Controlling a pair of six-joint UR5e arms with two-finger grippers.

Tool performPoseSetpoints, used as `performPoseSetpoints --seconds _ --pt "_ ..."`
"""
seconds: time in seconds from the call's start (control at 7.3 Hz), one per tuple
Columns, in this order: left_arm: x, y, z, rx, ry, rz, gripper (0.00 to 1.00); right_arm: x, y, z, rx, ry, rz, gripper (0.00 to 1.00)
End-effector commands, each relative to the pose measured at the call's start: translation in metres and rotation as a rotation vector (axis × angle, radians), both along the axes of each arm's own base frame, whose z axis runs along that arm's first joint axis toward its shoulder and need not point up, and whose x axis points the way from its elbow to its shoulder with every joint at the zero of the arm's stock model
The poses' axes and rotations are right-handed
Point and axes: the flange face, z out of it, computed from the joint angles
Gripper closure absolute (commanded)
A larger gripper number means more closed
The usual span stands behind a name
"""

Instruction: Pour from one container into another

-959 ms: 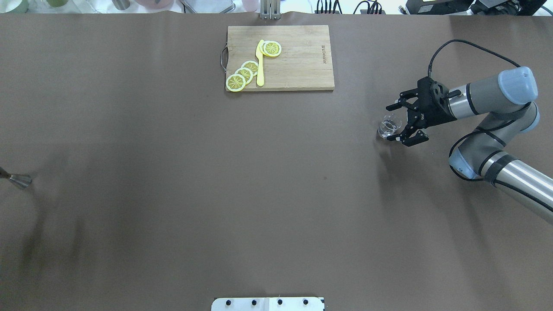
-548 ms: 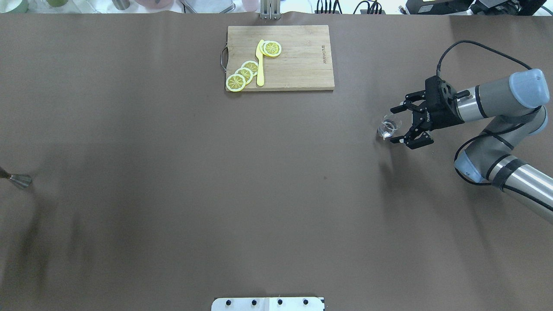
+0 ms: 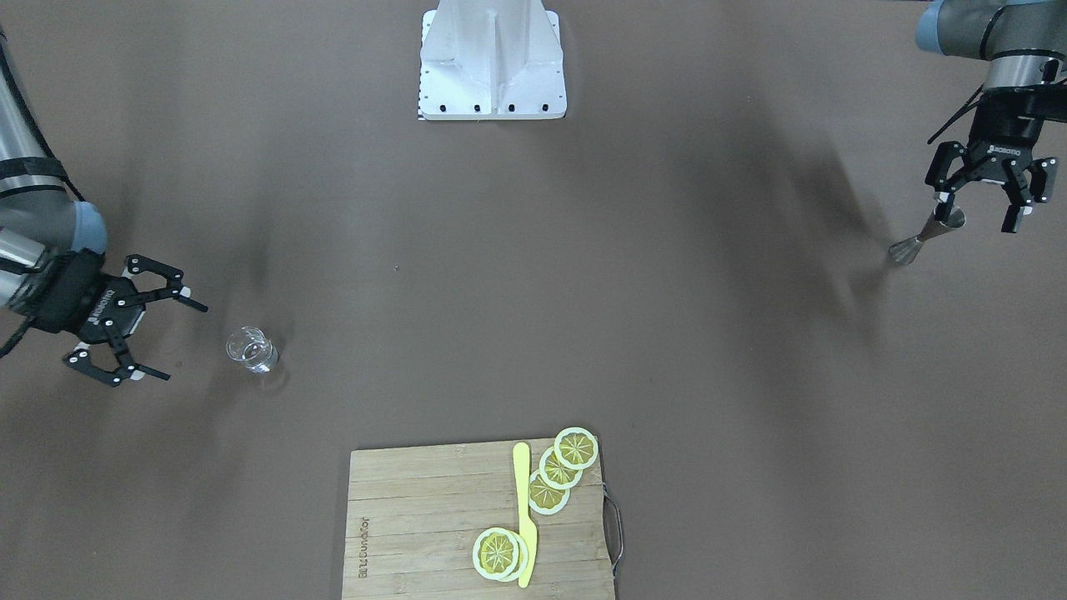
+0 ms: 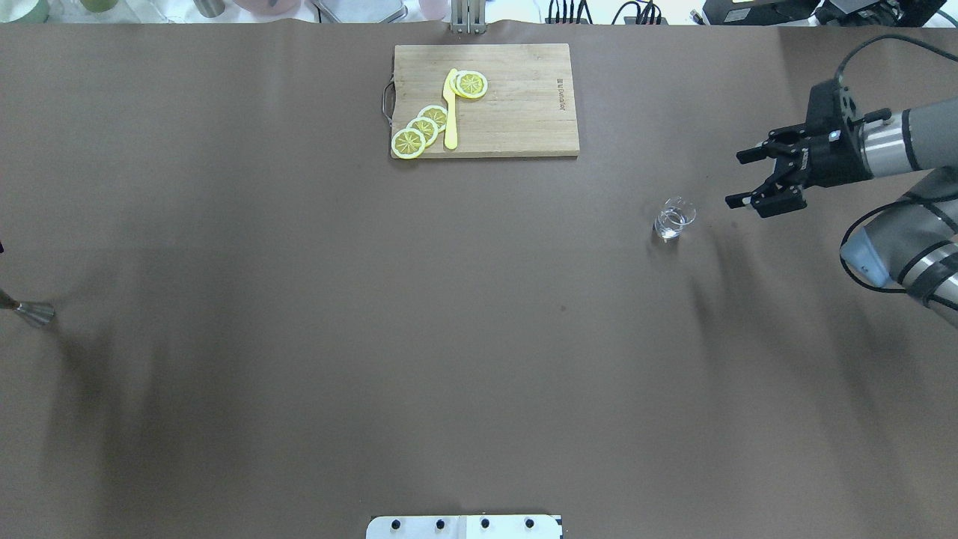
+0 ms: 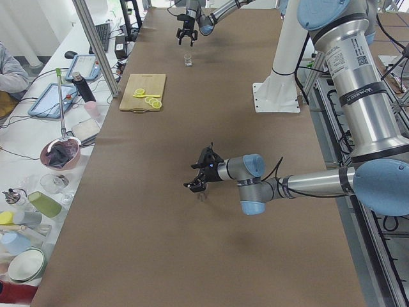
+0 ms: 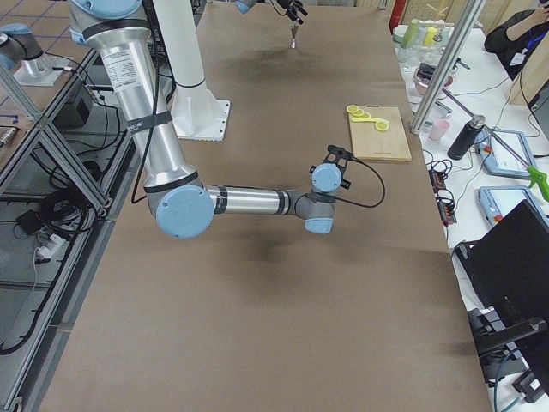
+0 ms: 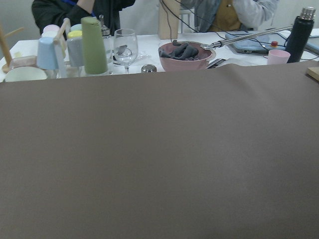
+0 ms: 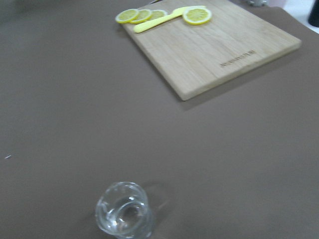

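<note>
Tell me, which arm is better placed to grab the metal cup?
Probably left: the left gripper, jaws open, hangs at the metal cup; the right gripper is far off, near the glass.

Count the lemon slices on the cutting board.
4: three lemon slices overlap in a row left of the yellow knife; a fourth lies right of it. An edge beneath it may be a fifth.

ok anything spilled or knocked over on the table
Nothing stands out. The small clear glass stands upright with no puddle on the brown table cover around it, and the open right gripper is apart from it. The silver metal jigger looks slanted in the front-facing view, possibly only perspective.
</note>
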Motion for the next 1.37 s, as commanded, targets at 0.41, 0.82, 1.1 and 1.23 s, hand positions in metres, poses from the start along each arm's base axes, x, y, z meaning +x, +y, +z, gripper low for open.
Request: performPoseSetpoints --seconds 0.41,0.82,1.1,1.23 --pt "-0.12 -0.152 -0.009 -0.602 0.047 0.022 0.01 0.107 -0.047 -0.011 -0.573 0.289 0.321 0.0" --pt "-0.181 -0.188 0.018 -0.916 0.016 0.076 0.01 0.153 -0.025 0.002 -0.917 0.431 0.353 0.0" --pt "-0.219 -0.181 0.026 -0.836 -0.128 0.296 0.01 0.203 0.027 0.067 -1.082 0.441 0.384 0.0" --pt "-0.213 -0.171 0.032 -0.786 -0.042 0.404 0.01 0.225 0.037 0.078 -1.172 0.442 0.403 0.0"
